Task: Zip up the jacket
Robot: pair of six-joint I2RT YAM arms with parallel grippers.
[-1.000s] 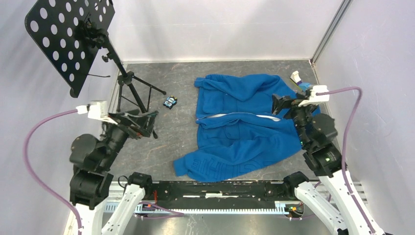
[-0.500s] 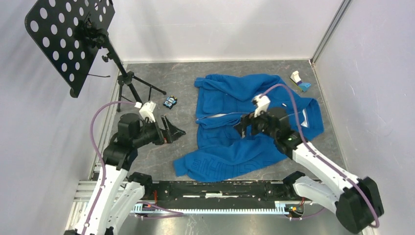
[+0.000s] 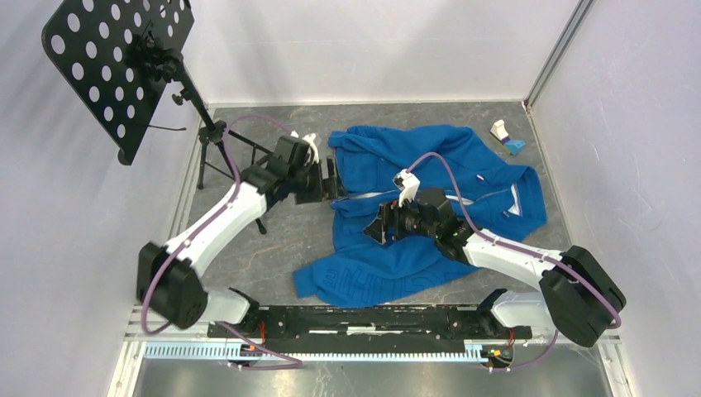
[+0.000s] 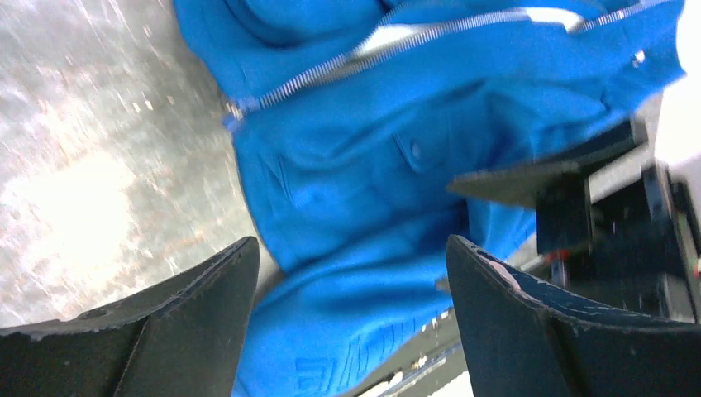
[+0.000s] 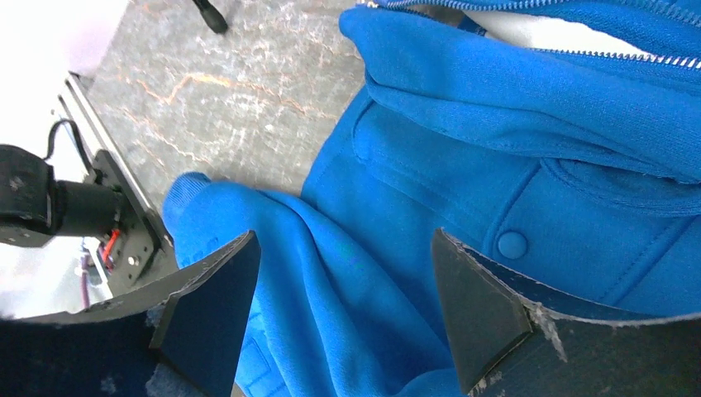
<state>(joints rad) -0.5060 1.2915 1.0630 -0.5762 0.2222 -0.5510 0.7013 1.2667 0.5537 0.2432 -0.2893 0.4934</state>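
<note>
Jacket (image 3: pixel 388 145) lay crumpled on the grey tabletop (image 3: pixel 273 240), centre-right. Front was open, zipper (image 4: pixel 372 51) halves apart with white lining showing between. Left tool (image 3: pixel 331 178) sat at the jacket's left edge near the zipper end, fingers spread, gripping nothing. Right tool (image 3: pixel 377 230) hovered over the lower front, likewise released.

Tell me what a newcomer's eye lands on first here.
The bright blue jacket lies crumpled mid-table, its silvery zipper undone. The left hand at its left edge and the right hand over its front both gape open. A black perforated stand looms far left.
</note>
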